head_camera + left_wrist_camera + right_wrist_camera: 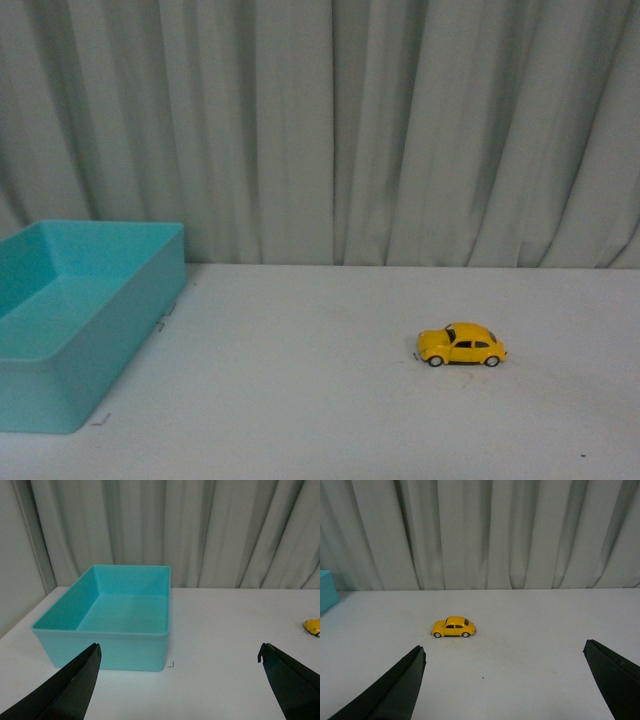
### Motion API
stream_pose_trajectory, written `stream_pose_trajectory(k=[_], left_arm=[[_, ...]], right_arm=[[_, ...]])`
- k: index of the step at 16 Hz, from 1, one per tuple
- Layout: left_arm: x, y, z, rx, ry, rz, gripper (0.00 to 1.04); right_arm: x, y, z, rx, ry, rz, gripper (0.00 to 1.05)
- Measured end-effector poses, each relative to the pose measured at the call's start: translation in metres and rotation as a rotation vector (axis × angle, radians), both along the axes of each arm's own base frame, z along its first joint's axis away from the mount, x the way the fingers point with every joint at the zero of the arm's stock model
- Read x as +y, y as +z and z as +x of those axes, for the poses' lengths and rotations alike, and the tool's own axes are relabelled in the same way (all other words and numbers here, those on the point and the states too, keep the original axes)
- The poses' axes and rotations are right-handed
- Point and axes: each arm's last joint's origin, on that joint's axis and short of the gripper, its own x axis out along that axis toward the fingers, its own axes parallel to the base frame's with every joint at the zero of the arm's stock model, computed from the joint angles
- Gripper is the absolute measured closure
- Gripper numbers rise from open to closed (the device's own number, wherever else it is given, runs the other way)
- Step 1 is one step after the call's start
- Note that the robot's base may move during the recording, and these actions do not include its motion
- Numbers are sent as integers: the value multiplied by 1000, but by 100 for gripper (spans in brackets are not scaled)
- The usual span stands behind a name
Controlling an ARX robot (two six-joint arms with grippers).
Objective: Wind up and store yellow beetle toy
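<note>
Pale tabletop (300, 400): beetle (462, 346) stands right of centre, well apart from the bin (110, 330).
Your left tool (179, 650) and right tool (504, 647) gape wide, empty; an off-centre pinch may roll the beetle away.

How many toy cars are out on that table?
1. The yellow car sits on the white table, right of centre, apart from the teal bin at the left. No car shows inside the bin.
</note>
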Motion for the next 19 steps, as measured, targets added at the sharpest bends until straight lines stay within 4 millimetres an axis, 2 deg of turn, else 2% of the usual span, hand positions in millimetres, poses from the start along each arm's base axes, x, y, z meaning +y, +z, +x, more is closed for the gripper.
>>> stream_pose_trajectory(k=[19], left_arm=[[0,0,0,4,0,0,7]], right_arm=[[0,0,0,5,-1,0,6]])
